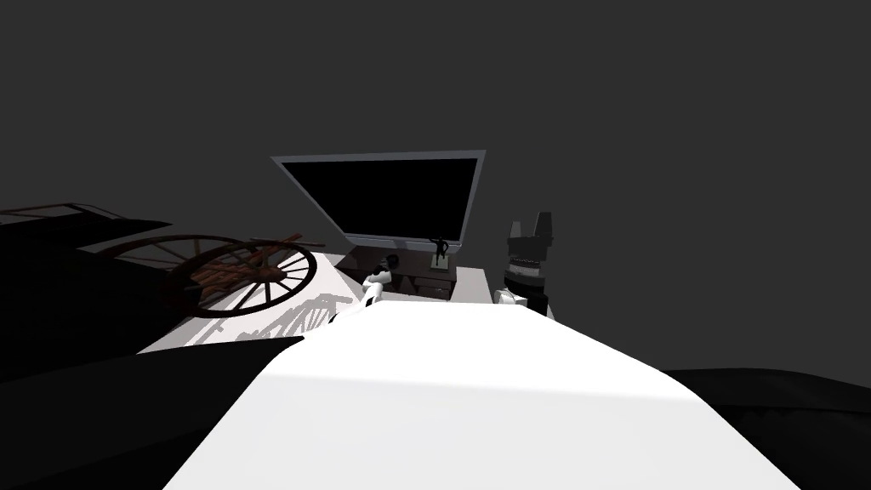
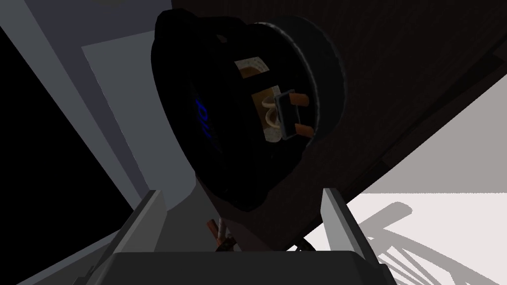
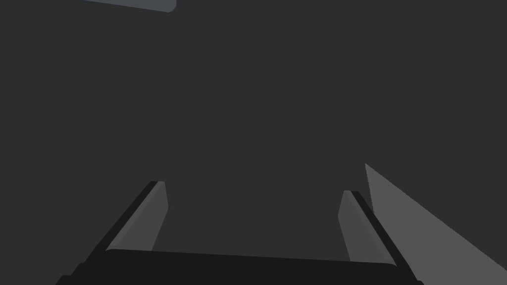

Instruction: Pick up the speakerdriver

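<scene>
Left claw (image 2: 242, 192) spread wide, the black speaker driver (image 2: 223, 114) just ahead, its rim between the fingertips and clear of both. Its copper terminals (image 2: 298, 116) show. It sits against a dark brown surface (image 2: 406, 84), a grey frame (image 2: 69, 94) beside it

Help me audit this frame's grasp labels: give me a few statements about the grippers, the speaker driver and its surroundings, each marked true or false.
1. The left gripper stands open. True.
2. The speaker driver is clamped in the left gripper. False: it sits just ahead, its sides not pressed.
3. The right gripper is shut. False: it stands open.
4. A spoked wheel is on the robot's left. True.
5. The speaker driver bears copper-coloured terminals. True.
</scene>
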You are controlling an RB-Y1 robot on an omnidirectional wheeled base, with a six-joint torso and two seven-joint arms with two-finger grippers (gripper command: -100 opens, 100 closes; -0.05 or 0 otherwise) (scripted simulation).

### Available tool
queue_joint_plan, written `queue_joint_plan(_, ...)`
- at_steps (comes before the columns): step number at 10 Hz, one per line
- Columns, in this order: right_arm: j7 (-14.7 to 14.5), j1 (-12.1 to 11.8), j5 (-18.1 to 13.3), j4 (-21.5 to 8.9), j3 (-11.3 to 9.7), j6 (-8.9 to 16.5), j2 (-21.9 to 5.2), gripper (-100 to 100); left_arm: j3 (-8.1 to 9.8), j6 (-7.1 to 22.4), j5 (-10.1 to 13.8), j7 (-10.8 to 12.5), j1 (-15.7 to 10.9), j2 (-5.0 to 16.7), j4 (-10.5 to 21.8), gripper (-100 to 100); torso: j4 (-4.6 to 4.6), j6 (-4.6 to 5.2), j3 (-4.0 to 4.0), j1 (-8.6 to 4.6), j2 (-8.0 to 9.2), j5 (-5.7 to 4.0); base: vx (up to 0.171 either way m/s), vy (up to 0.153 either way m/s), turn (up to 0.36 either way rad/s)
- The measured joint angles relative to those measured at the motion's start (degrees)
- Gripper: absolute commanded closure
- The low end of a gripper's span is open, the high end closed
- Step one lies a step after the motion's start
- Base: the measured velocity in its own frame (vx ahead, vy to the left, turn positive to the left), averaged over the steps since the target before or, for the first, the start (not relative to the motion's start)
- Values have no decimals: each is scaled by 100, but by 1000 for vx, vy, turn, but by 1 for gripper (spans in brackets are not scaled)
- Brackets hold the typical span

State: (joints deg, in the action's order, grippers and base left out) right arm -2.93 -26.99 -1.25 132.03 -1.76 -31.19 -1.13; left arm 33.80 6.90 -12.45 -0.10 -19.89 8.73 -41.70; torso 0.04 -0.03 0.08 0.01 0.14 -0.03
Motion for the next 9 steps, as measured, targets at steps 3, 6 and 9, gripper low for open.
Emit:
queue_joint_plan(3, 0, -1, 0, 0, 0, 0, 0, 0, 86, -68, -38, -1, -112, 32, 315, -100, -1, -3, -2, 2, -3, 1, -18, 2, -22)
queue_joint_plan(6, 0, -1, 0, 0, 0, 0, 0, 0, 342, -247, -180, -8, -390, 107, 650, -100, -1, -3, 1, 2, 1, 2, -21, 1, -16)
queue_joint_plan(9, 0, 0, 0, 0, 0, 0, 0, 0, 606, -406, -338, -24, -660, 150, 1079, -100, 0, -3, 2, 2, 4, 2, -29, 2, -44)
